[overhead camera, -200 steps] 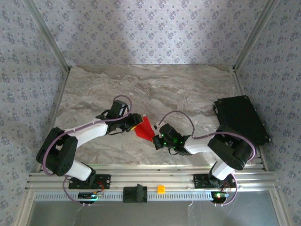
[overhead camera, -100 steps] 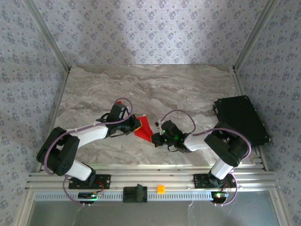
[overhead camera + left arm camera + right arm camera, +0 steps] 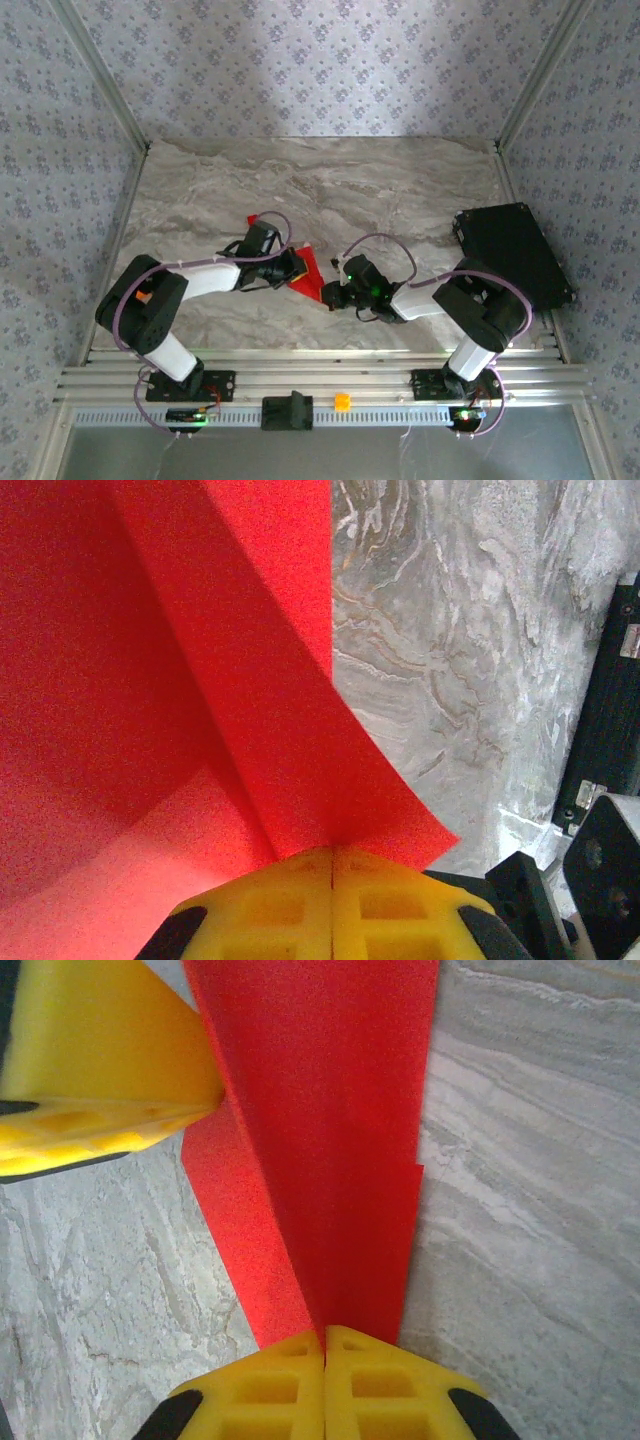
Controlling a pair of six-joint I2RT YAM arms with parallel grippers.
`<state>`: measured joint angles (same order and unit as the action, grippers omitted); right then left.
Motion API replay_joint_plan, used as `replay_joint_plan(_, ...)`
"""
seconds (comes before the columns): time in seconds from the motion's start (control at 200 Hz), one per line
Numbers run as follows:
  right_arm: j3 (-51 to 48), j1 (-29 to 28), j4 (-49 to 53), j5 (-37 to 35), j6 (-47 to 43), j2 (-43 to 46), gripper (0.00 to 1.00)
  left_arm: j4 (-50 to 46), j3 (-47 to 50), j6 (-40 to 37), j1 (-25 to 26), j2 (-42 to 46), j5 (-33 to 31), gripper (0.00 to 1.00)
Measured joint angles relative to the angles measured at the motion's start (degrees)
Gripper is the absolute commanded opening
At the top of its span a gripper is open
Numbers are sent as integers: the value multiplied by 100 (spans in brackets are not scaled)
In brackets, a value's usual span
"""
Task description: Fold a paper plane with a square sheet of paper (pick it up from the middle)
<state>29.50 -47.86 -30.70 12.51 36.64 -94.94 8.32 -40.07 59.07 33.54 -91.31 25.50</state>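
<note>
I see my left claw (image 3: 332, 858) pinching the left edge of the creased bright red paper sheet (image 3: 309, 271), my right claw (image 3: 324, 1336) pinching its right end.

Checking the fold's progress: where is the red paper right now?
In the top view, the red paper is at the marble table's near middle, pinched between the left claw on its left and the right claw on its right.

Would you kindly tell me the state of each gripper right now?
The left gripper is shut on the red paper.
The right gripper is shut on the same red paper.
</note>
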Motion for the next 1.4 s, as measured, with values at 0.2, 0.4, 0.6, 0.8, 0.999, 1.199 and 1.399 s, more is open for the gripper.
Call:
replay_joint_plan(0.2, 2, 0, 2, 17, 0, 0, 10, 68, -157, 13, 2, -96, 0, 7)
replay_joint_plan(0.4, 24, 7, 48, 26, -2, 0, 7, 72, -168, 13, 28, -127, 0, 7)
replay_joint_plan(0.6, 39, 11, 70, 39, -2, -7, 6, 72, -190, 13, 35, -229, -4, 7)
replay_joint_plan(0.8, 39, 11, 66, 42, -2, -11, 3, 72, -190, 13, 55, -299, -66, 7)
replay_joint_plan(0.999, 42, 22, 44, 70, -2, -28, 0, 76, -190, 15, 136, -374, -146, 7)
replay_joint_plan(1.199, 46, 66, 44, 173, -2, -37, 0, 90, -190, 17, 138, -411, -240, 7)
replay_joint_plan(1.399, 55, 96, 46, 251, -2, -50, 0, 90, -197, 44, 142, -505, -306, 7)
